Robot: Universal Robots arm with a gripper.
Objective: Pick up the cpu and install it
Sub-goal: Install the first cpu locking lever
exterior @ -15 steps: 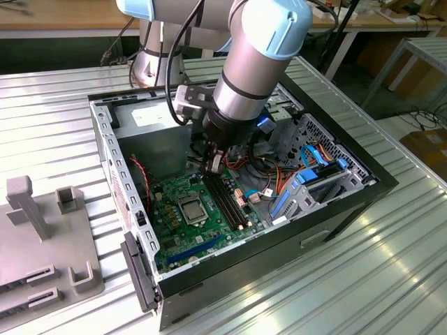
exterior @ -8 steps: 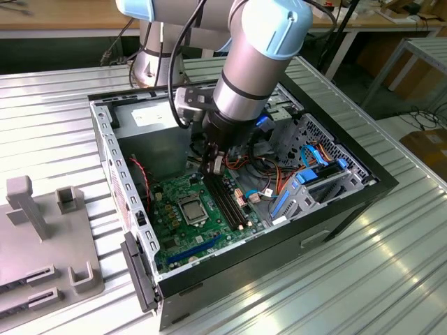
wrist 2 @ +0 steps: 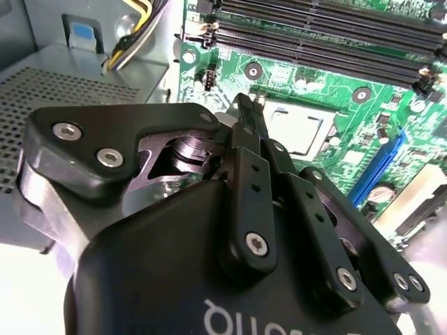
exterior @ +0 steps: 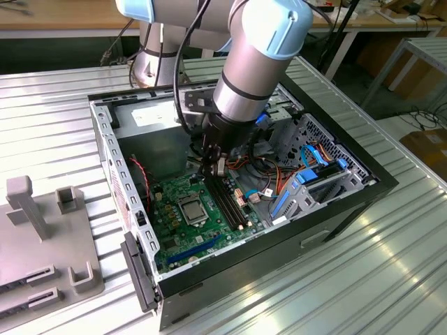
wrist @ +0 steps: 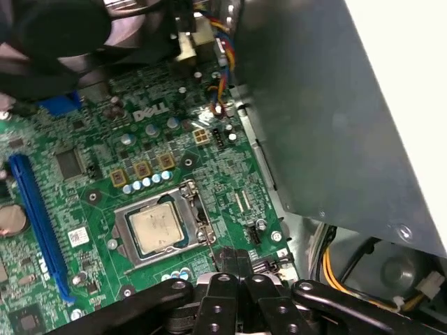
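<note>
Exterior view: the gripper (exterior: 218, 167) hangs inside the open computer case (exterior: 349, 188), above the green motherboard (exterior: 174, 209); the cpu (exterior: 191, 208) lies flat in its socket.

Second wrist view: fingers (wrist 2: 244, 139) pressed together, holding nothing; cpu (wrist 2: 297, 129) just beyond them.

First wrist view: cpu (wrist: 155, 230) seated within its socket frame (wrist: 192, 209). It looks light, rigid, thin and fragile; best taken by opposite edges.

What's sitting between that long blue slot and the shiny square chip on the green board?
In the first wrist view, between the blue slot and the cpu lie bare green board, a small white label and the socket's metal frame.
</note>
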